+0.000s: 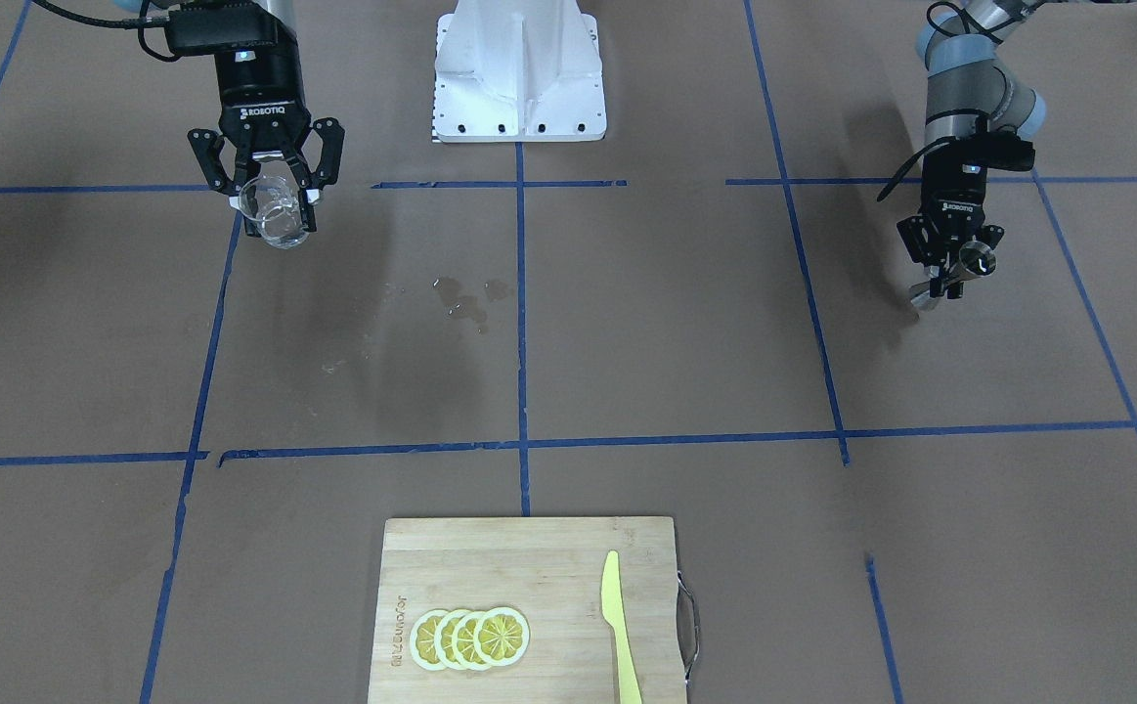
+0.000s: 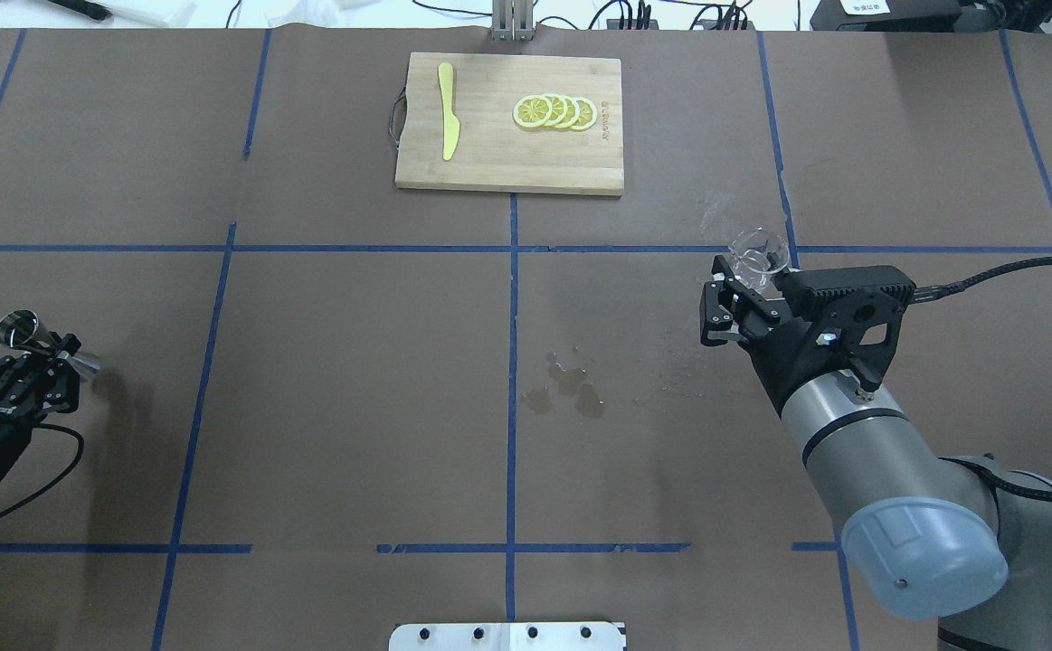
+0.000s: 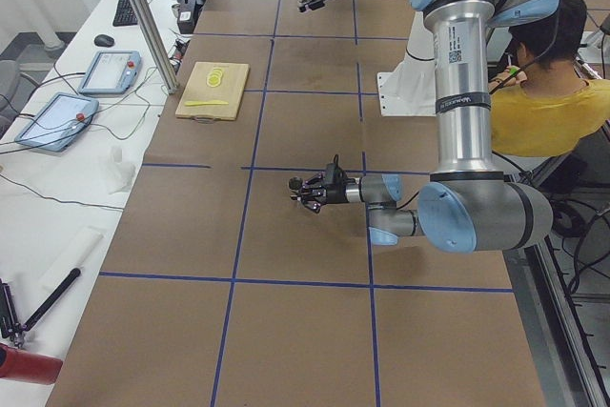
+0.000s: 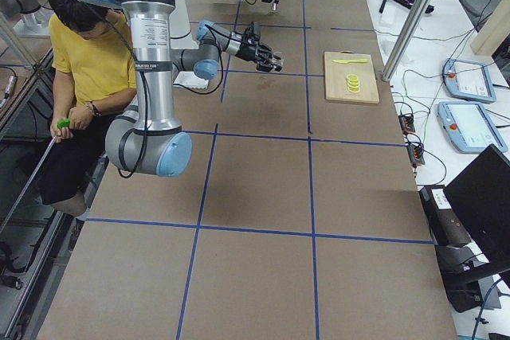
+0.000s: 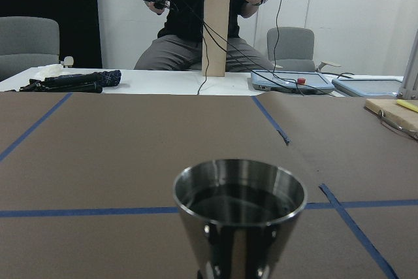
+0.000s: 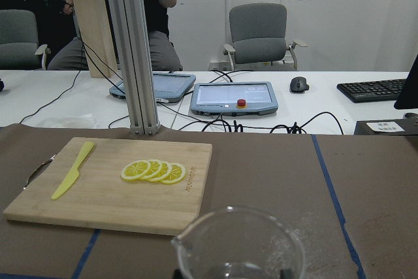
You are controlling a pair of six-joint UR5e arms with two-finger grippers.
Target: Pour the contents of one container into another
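The glass cup point(image 1: 276, 211) sits at the upper left of the front-facing view, lifted off the table point(image 1: 685, 332). The right gripper point(image 1: 275, 198) has its jaws closed against the cup's wall from both sides. The cup has a small pouring lip on its rim and looks close to empty. In the right wrist view its base is cut off by the lower edge of the frame, so the very bottom cannot be checked. The jigger point(image 1: 961, 273) is at the right edge of the same front-facing view, well apart from the cup. The left gripper point(image 1: 949, 272) is clamped on its narrow waist, and it too is held off the table. From overhead the jigger point(image 2: 26, 331) appears at a slant at the far left, with its open mouth toward the upper left. In the left wrist view the inside of its upper cone is dark and glossy — whether that is liquid or reflection is hard to tell — and the lower cone is cut off. Small wet spots point(image 2: 571, 391) mark the paper near the middle of the table. At the bottom centre of the front-facing view a cutting board point(image 1: 529, 557) carries a row of overlapping lemon slices point(image 1: 470, 638) and a yellow knife point(image 1: 617, 626). In both side views the cup and jigger are too small to make out.
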